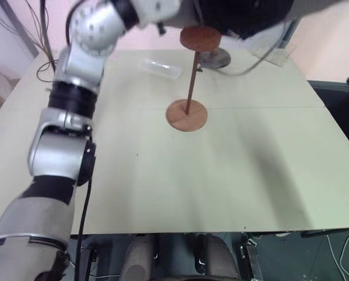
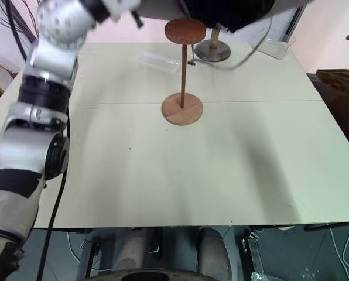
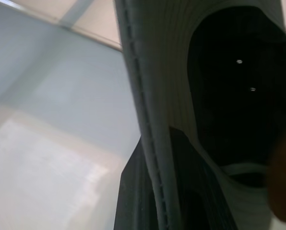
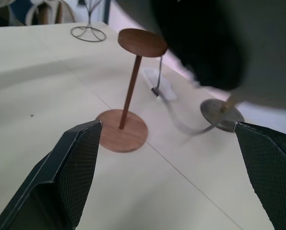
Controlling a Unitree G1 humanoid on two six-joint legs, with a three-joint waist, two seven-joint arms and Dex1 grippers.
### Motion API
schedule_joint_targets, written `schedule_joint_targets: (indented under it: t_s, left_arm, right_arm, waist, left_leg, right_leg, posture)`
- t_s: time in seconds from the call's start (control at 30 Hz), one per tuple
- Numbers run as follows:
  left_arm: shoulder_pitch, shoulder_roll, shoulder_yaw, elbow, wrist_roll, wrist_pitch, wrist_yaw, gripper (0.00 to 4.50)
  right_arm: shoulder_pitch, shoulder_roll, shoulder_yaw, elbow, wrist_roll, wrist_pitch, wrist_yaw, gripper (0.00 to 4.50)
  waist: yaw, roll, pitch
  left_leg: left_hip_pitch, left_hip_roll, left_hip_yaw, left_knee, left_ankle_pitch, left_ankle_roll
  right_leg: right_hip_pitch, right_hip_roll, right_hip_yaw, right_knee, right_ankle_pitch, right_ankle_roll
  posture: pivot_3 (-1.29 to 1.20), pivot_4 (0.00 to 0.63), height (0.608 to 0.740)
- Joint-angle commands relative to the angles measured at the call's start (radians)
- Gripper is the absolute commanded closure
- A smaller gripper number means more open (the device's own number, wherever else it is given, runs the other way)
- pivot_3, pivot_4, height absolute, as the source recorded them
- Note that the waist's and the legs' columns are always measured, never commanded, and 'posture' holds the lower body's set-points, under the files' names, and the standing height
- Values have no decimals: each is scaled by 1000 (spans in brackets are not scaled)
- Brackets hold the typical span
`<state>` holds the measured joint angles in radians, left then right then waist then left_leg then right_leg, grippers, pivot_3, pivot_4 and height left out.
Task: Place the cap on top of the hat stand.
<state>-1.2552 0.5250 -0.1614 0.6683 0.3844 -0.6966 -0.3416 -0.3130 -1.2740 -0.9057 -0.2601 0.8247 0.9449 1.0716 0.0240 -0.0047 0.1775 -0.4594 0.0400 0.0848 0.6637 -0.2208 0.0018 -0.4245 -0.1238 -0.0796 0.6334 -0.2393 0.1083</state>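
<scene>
Pale table (image 1: 250, 175): cap (image 3: 152, 96) brim clamped in left jaws, above hat stand (image 1: 188, 88).

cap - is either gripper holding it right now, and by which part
The left gripper is shut on the cap, pinching its stitched brim edge between the fingers. The right gripper is open and holds nothing.

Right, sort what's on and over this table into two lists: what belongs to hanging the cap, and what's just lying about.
For the job:
- large grey fabric cap, pinched by its stitched brim in the left gripper
- brown wooden hat stand, disc top bare

Just lying about:
- grey metal pedestal stand
- clear flat plastic case
- thin wire-loop stand
</scene>
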Motion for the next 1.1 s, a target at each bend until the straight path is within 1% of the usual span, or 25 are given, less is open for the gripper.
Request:
schedule_joint_targets:
  t_s: [0.03,0.1,0.23,0.33,0.43,0.5,0.6,0.67,0.8,0.9,1.07,1.1]
  left_arm:
    - [125,129,46,-140,213,-188,281,4473]
    - [197,176,52,-152,285,-206,389,4473]
    - [274,250,-10,-235,547,-306,678,4473]
    - [282,265,-74,-265,700,-310,846,4473]
    - [274,256,-170,-245,828,-281,960,4473]
    - [264,239,-225,-197,879,-246,1006,4473]
    - [241,223,-282,-116,910,-204,1044,4473]
    - [227,207,-308,-43,902,-181,1050,4473]
    - [219,187,-369,46,904,-166,1079,4473]
    - [223,193,-402,58,899,-174,1090,4473]
    - [237,221,-395,44,826,-224,1067,4473]
    - [241,228,-391,36,811,-235,1059,4206]
  right_arm:
    - [34,11,-121,-39,-9,43,-20,0]
    - [56,22,-151,-47,-8,61,-32,0]
    - [70,37,-162,-48,0,67,-52,0]
    - [69,44,-141,-36,-4,52,-69,0]
    - [70,55,-110,-18,-12,29,-81,0]
    - [80,64,-86,-18,-21,10,-82,0]
    - [95,72,-56,-22,-38,-19,-83,0]
    - [86,77,-28,-16,-35,-31,-96,0]
    - [90,86,-2,-14,-32,-45,-101,0]
    - [105,87,7,-20,-37,-52,-95,0]
    - [124,76,-4,-20,-35,-53,-76,0]
    - [127,74,-4,-15,-40,-57,-73,0]
  waist:
    - [-10,-1,0]
    - [-10,-1,1]
    - [-1,-2,1]
    - [15,-2,1]
    - [16,-2,0]
    - [16,-2,0]
    - [15,-2,0]
    - [13,-2,0]
    - [14,-2,0]
    - [16,-2,0]
    - [14,-2,0]
    - [14,-2,0]
  left_leg:
    - [0,0,0,0,0,0]
    - [-1,0,0,0,0,0]
    - [-1,0,-1,0,0,1]
    - [-1,0,-1,1,-1,1]
    - [-2,0,0,1,-1,1]
    - [-1,-1,0,1,-1,1]
    - [-1,-1,0,1,-1,1]
    - [-1,-1,0,1,-1,1]
    - [-1,0,0,1,-1,1]
    - [-1,0,0,1,-1,1]
    - [-2,0,0,1,-1,1]
    - [-1,0,0,1,-1,1]
  right_leg:
    - [0,0,0,0,0,0]
    - [0,0,0,0,0,0]
    - [0,0,0,-1,0,0]
    - [1,0,0,-1,0,0]
    - [1,0,0,-1,0,0]
    - [1,0,0,-1,0,0]
    - [1,0,0,-1,0,0]
    - [0,0,0,-1,0,0]
    - [0,0,0,-1,0,0]
    - [0,0,0,-1,0,0]
    - [0,0,0,-1,0,0]
    - [0,0,0,0,0,0]
  posture:
    - [0,150,740]
    - [0,150,740]
    - [0,150,740]
    - [0,150,740]
    - [0,150,740]
    - [0,150,740]
    - [0,150,740]
    - [0,150,740]
    - [0,150,740]
    - [0,150,740]
    - [0,150,740]
    - [0,150,740]
